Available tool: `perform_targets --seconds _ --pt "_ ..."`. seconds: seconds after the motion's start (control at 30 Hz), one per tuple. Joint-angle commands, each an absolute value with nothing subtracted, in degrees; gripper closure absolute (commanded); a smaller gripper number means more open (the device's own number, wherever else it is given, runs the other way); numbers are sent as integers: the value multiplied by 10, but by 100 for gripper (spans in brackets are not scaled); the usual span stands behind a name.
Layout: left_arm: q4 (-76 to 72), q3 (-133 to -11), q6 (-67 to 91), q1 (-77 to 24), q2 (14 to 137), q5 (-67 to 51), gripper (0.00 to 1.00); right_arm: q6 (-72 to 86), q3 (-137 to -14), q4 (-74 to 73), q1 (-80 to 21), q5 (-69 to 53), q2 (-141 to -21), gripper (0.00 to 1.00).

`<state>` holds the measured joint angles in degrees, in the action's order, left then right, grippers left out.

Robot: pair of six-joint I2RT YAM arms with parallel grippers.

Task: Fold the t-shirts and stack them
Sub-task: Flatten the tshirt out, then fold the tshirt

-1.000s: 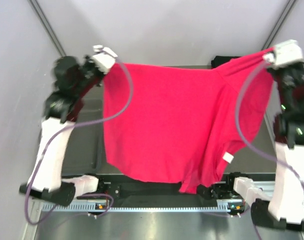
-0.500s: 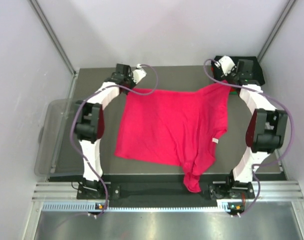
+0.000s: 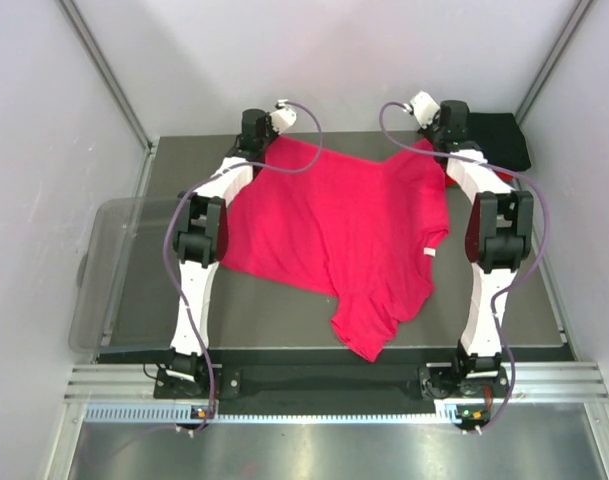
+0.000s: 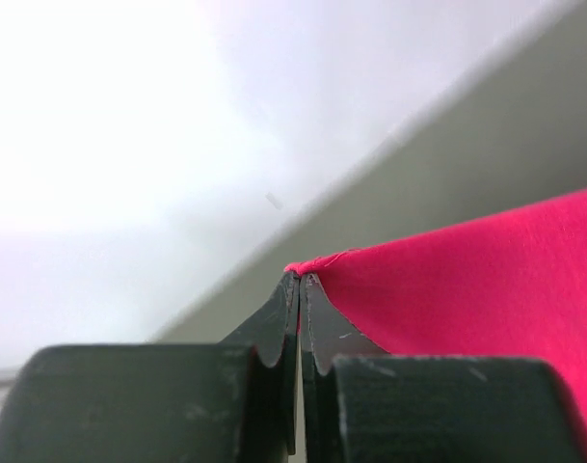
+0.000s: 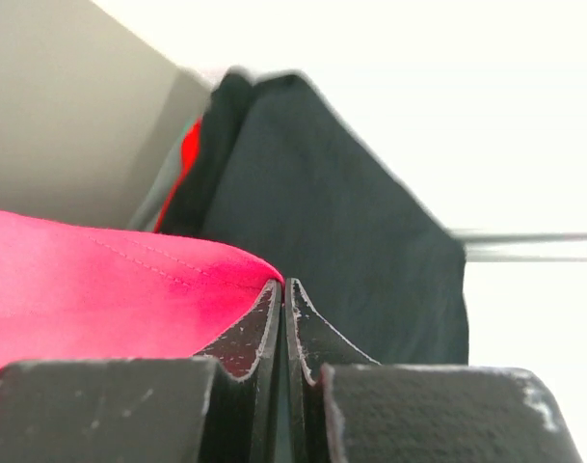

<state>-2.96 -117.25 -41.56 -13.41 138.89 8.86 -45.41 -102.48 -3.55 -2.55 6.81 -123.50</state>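
Note:
A magenta-pink t-shirt [image 3: 334, 225] lies spread on the dark table [image 3: 284, 325], its white neck label [image 3: 429, 255] towards the right. Its near end is bunched into a point. My left gripper [image 3: 271, 140] sits at the shirt's far left corner, shut on its edge [image 4: 317, 262]. At the far right corner my right gripper [image 3: 431, 138] is shut on the hem [image 5: 254, 265]. Behind the right gripper stands a stack of folded t-shirts [image 3: 496, 140], a black one [image 5: 351, 222] on top and a red one [image 5: 185, 159] showing under it.
A clear plastic bin [image 3: 109, 270] hangs off the table's left side. Pale walls close in the back and both sides. Both arms stretch from their bases at the near edge to the table's far edge.
Both grippers have come down from holding the shirt up in the air and moved to the table's far edge. The shirt now lies on the table with its far edge still held up.

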Motion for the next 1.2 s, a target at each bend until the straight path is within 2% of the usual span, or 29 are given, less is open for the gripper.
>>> perform_targets --seconds 0.0,0.27,0.4,0.5,0.63,0.83,1.17 --pt "-138 -1255 -456 -133 1439 146 100 -444 -1088 20 -27 131 -1274 100" --pt "-241 -1250 -515 -138 1472 157 100 -445 -1133 33 -30 145 -1313 100" --pt "-280 -1260 -486 -138 1478 170 100 -443 -1136 35 -32 146 -1313 100" --pt "-211 -1300 -441 -138 1471 161 100 -419 -1126 20 -32 130 -1289 100" --pt "-93 -1288 -418 -144 1433 137 100 -388 -1073 -23 -35 89 -1234 100" --pt "-64 -1145 -399 -142 1342 105 100 -373 -957 -39 -45 41 -1132 100" --pt "-52 -1073 -350 -134 1284 102 100 -344 -835 -68 -74 31 -1018 100"
